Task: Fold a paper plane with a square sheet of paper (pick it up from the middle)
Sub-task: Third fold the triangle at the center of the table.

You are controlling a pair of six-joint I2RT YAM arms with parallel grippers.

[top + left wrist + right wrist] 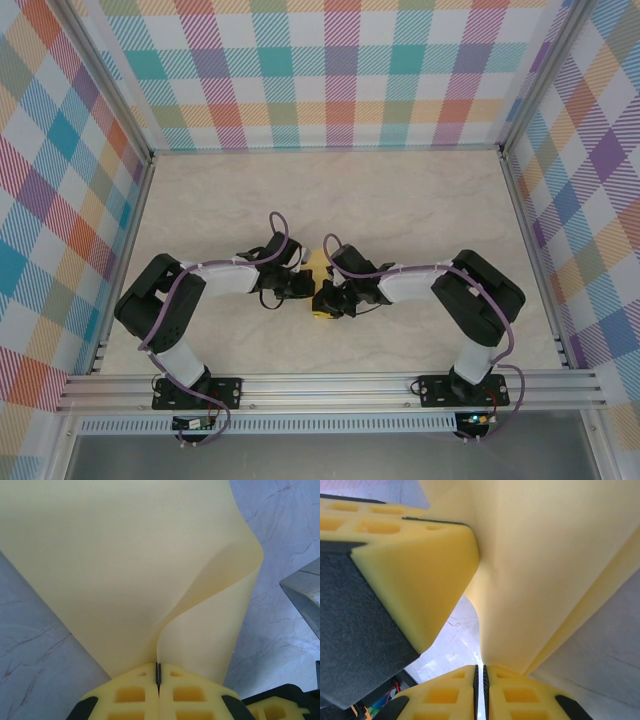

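Note:
The square sheet of paper is pale yellow and hangs between my two grippers above the middle of the table. My left gripper is shut on one edge of the sheet, which rises from the jaws and curls over to the right. My right gripper has its jaws almost together, with a thin slit of table showing between the pads. The folded sheet comes down to the tip of its right finger, but I see no paper inside the slit. From above, the left gripper and right gripper nearly touch.
The left gripper's foam finger looms close at the left of the right wrist view. The marble tabletop stretches away behind the arms, fenced by plaid walls and an aluminium rail at the near edge.

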